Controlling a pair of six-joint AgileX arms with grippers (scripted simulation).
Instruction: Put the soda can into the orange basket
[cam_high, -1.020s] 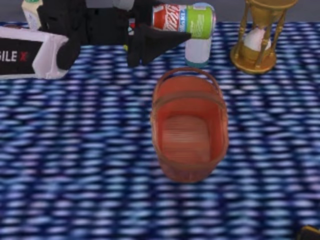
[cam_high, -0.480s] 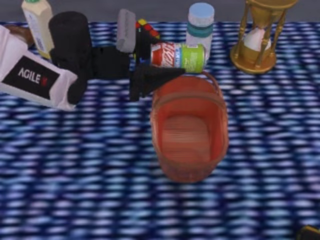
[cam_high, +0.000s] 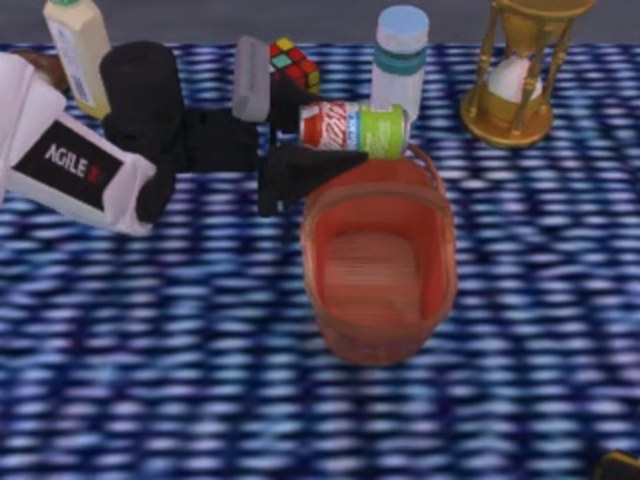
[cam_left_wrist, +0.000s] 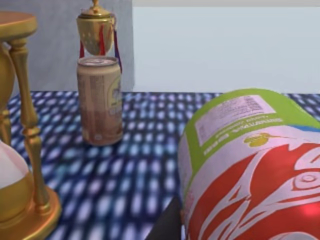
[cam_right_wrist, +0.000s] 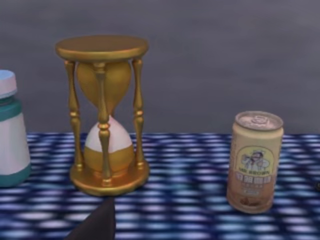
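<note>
While lying sideways above the orange basket (cam_high: 380, 250) rim, the soda can (cam_high: 355, 128) sits clamped in the left claw (cam_high: 300, 135).

Can (cam_high: 355, 127) red with white script, white band, lime-green end; basket (cam_high: 440, 250) orange-red smooth; cloth (cam_high: 150, 350) blue-white dotted; hourglass (cam_high: 520, 75) gold; bottle (cam_high: 400, 60) white, light-blue cap.
</note>
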